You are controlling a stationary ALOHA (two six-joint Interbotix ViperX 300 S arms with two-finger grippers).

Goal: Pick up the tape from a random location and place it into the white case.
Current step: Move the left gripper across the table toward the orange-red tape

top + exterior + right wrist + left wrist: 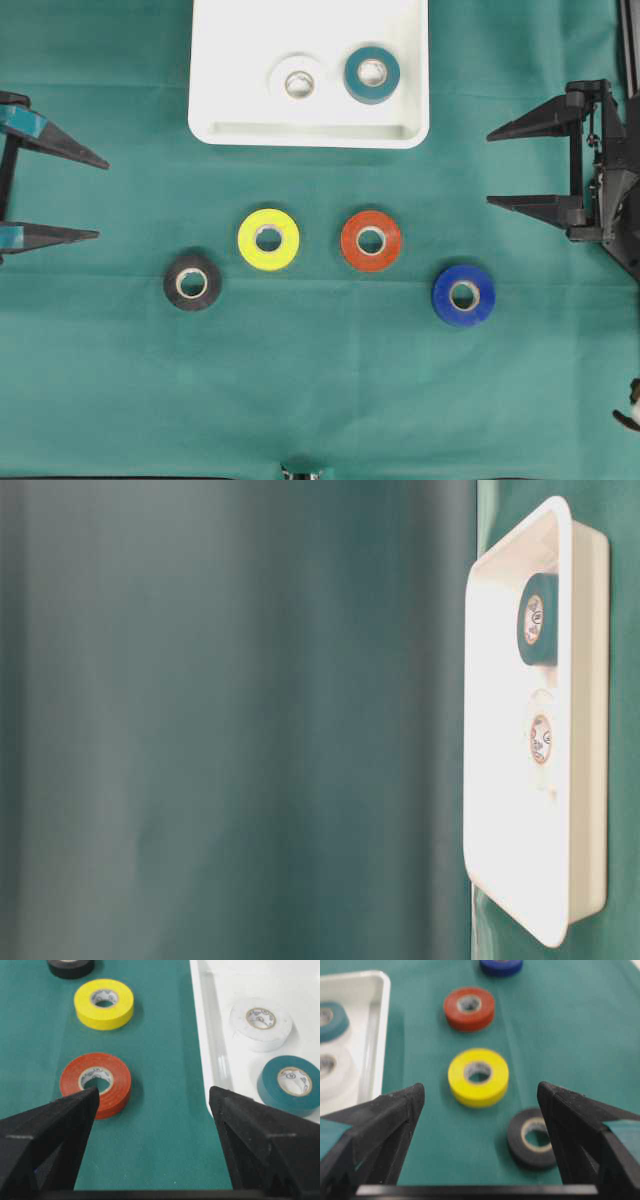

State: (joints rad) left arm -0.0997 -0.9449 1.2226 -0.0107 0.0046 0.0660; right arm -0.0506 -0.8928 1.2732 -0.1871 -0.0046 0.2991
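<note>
Four tape rolls lay flat, holes upward, on the green cloth (320, 380): black tape (192, 281), yellow tape (268, 239), orange tape (371, 240) and blue tape (463, 295), all apart. The white case (230, 60) ran lengthwise across the far edge, holding a white roll (298, 80) beside a teal roll (372, 74). Core printing was illegible. The left gripper (95, 198) and right gripper (492, 168) both gaped, empty.

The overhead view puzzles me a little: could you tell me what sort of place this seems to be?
Probably a robotics lab tabletop: a green cloth covers the work surface, two open grippers, left and right, flank it, and coloured tape rolls sit near a white case.
</note>
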